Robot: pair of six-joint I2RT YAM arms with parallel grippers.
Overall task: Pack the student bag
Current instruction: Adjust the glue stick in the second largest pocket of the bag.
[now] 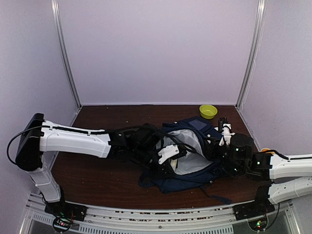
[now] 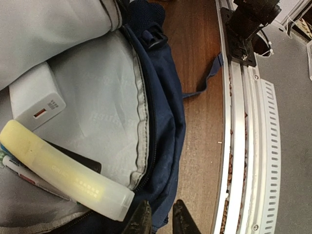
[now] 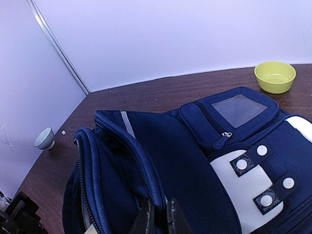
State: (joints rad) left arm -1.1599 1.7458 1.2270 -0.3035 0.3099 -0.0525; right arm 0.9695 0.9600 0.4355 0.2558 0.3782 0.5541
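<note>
Two arms reach in over a brown counter [image 1: 97,178]. The student bag [image 1: 168,184] lies at the middle of it, between both arms, mouth gaping and pale grey lining [image 1: 187,141] facing up.

Left claw [image 2: 161,214]: at the near rim of the bag's mouth, its dark fingertips close together with a slim gap. The navy rim runs against one fingertip; I cannot tell if fabric is caught between them.

Right claw [image 3: 159,212]: fingers pressed together on the navy edge of the bag's opening at the far-right side, and the fabric fold runs straight down into the pinch.

Inside, from the left wrist view:
- white rectangular block [image 2: 34,95] with a small port on its end, lying on the lining
- translucent yellowish long case [image 2: 68,173] lying diagonally, one end near the zip edge
- a pen or two [image 2: 19,170] tucked under the case, plus something flat and dark that cannot be made out

Outside:
- front of the bag shows a white patch with dark snap straps [image 3: 263,180] and a small clear-window pocket [image 3: 239,109]
- a yellow-green bowl [image 3: 275,76] stands at the far-right corner of the counter, just beyond the bag and apart from it
- a small white cup [image 3: 45,138] sits near the left wall
</note>
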